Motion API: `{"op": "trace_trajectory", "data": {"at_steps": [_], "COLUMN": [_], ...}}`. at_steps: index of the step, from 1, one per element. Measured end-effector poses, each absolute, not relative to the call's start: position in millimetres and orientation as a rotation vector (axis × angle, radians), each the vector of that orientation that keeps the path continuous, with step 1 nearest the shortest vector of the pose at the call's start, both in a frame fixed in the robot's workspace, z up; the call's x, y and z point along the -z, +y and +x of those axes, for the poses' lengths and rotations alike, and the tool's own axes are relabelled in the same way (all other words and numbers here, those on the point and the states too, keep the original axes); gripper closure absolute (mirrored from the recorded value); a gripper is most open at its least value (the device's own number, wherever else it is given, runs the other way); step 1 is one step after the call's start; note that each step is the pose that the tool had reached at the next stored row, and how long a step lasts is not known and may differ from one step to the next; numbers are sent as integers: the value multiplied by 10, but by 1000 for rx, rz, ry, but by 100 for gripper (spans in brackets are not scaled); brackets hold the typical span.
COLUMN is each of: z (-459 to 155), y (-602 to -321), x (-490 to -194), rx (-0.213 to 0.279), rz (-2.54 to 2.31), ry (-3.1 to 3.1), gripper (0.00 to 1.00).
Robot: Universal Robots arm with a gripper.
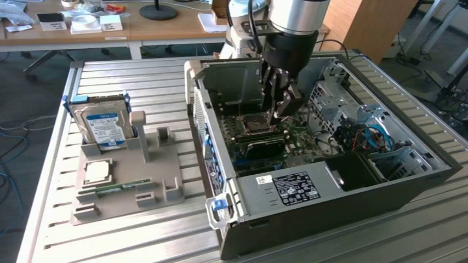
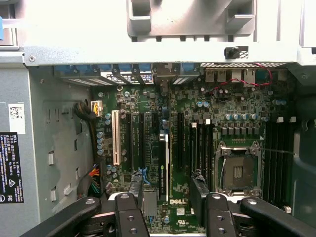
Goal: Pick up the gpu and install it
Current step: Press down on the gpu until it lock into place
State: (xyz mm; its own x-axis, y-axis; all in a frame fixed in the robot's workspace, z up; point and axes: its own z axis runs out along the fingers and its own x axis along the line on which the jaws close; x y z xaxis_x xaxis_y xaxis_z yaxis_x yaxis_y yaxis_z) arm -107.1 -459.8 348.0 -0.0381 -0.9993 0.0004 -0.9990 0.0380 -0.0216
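The gripper [image 1: 284, 112] is deep inside the open pc case [image 1: 292, 192], pointing down at the motherboard [image 2: 237, 106]. Its jaws are spread wide and grasp nothing; both fingers [image 2: 132, 197] are free, w/ air on the inner side of each.

The gpu [image 2: 164, 168] is seen in the wrist view edge-on, as a thin dark strip w/ a pale edge. It stands upright in one of the long expansion slots, approx. in the middle between the two fingers and touching neither. As far as I can judge it sits already in the slot, but how deep it is pressed in I cannot tell from this angle.

Important relation: the card's long axis runs along the slots, parallel to the inner faces of the fingers, so the jaws stand one on each flat side of the board, not at its ends. The card lies directly under the gripper's centre line, between the white slot on one side and the cpu socket [image 2: 238, 170] on the other.

On the table at the exterior view's left, well apart from the case, is the grey fixture [image 1: 124, 205] w/ the hard drive [image 1: 102, 123] standing in it and the memory stick [image 1: 120, 188] lying flat.
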Motion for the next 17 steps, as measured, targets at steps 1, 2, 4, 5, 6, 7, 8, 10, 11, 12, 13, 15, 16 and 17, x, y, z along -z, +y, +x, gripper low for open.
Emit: {"op": "trace_trajectory", "data": {"at_steps": [1,2,4,5,6,7,8,10,11,12,13,15,16,17], "z": [-1071,-1071,-1071,-1071,-1071,-1071,-1071,-1071,-1071,-1071,-1071,-1071,-1071,-1071], "y": [-4598,-4598,-4598,-4598,-4598,-4598,-4598,-4598,-4598,-4598,-4598,-4598,-4598,-4598], "x": [-3480,-3481,-3480,-3480,-3480,-3480,-3481,-3481,-3480,-3480,-3481,-3480,-3480,-3480], "rx": [25,25,25,25,25,25,25,25,25,25,25,25,25,25], "rz": [-2169,-2169,-2169,-2169,-2169,-2169,-2169,-2169,-2168,-2169,-2169,-2169,-2169,-2169], "ry": [2253,2253,2253,2253,2253,2253,2253,2253,2253,2253,2253,2253,2253,2253], "gripper": [50,56,62,68,68,74,74,85,85,89,89,89,89,89]}}
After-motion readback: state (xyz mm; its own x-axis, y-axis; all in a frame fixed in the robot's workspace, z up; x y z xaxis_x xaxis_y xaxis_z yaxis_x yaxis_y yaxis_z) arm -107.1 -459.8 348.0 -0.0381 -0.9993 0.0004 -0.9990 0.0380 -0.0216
